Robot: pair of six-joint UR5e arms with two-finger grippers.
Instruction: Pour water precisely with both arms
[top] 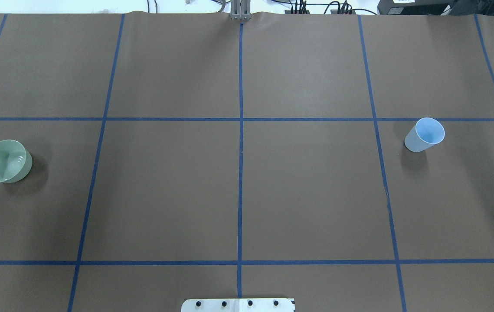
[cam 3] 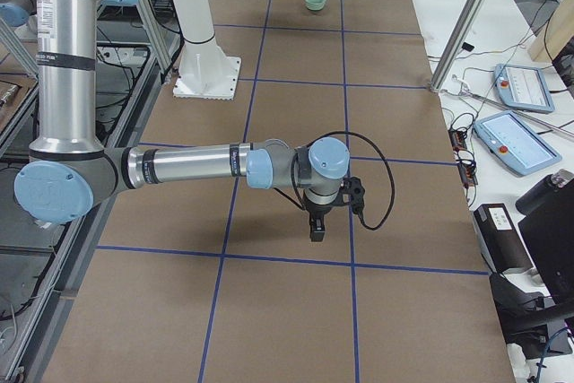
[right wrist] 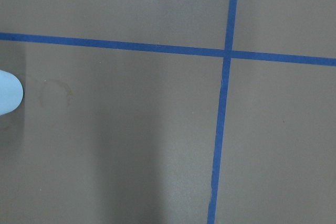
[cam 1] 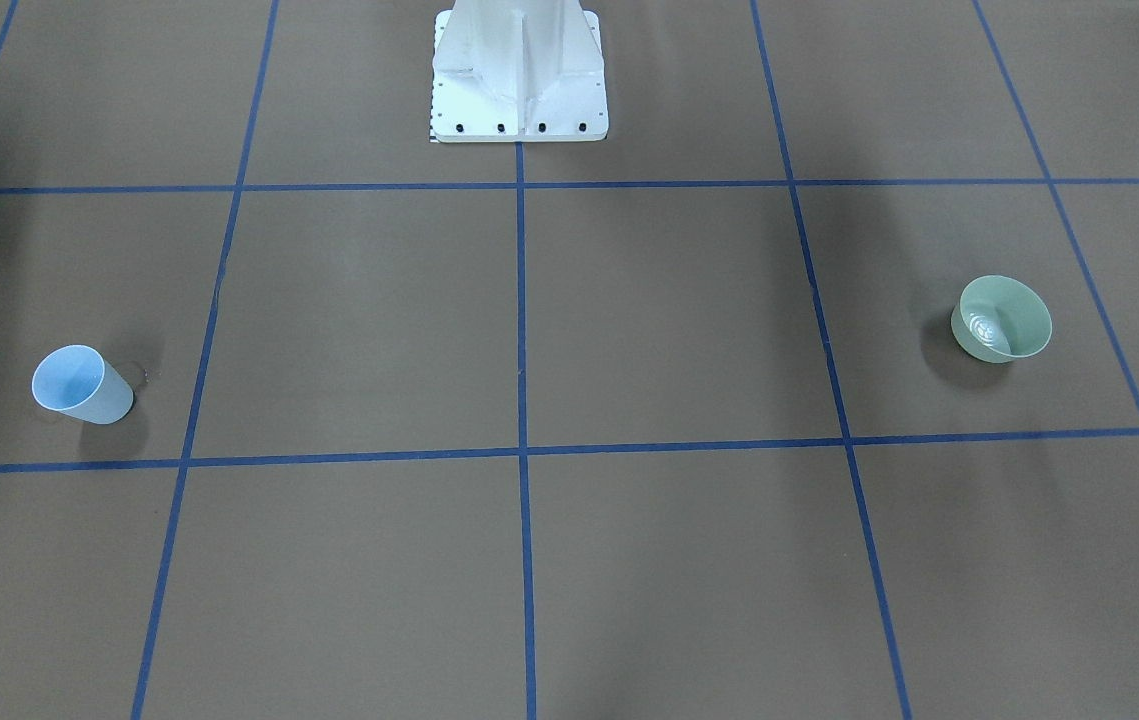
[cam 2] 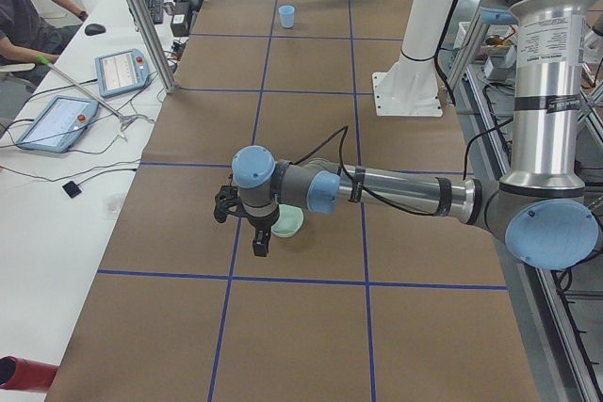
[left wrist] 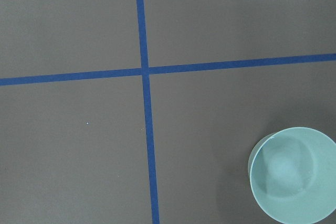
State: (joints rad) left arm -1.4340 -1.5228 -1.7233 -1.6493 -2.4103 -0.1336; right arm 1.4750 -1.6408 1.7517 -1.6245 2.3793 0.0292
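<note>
Water (cam 1: 981, 326) in bowl (left wrist: 321, 148), lower right of left wrist view, just beside left gripper (cam 2: 261, 248). Cup (right wrist: 8, 92) at left edge of right wrist view, near right gripper (cam 3: 317, 229). Cannot tell either's opening.

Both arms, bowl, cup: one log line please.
green bowl: upright, water inside | blue cup: upright, free | left pincer: near bowl, jaws unclear | right pincer: jaws unclear

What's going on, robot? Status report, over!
Left gripper, right gripper: open or shut, cannot tell. Water glinting in green bowl; blue cup far across. Nothing seen between them.
</note>
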